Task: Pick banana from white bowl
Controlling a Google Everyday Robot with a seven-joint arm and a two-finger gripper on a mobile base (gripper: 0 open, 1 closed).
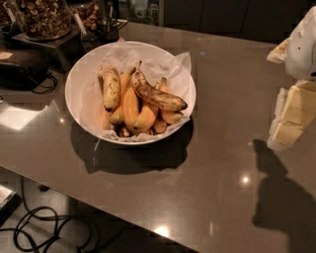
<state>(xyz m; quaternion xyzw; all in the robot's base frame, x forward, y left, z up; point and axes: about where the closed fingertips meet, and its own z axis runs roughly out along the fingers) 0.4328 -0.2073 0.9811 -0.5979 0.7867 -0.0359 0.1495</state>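
Note:
The white bowl [74, 84] with white paper lining stands on the grey table at the left centre. The banana [158, 95], long, curved and mottled brown-black, lies on top of the bunch, pointing right. A plump pale speckled banana [111, 86] lies to its left, and smooth orange-yellow bananas [132, 107] lie under it. My gripper [286, 129] hangs at the right edge of the view, above the table. It is well to the right of the bowl, apart from it, and holds nothing that shows.
A clear container of nuts [42, 17] on a dark stand and a second container [91, 15] stand behind the bowl at the back left. A dark device with a cord [22, 66] lies at the left edge. Cables [34, 230] lie on the floor below the table's front edge.

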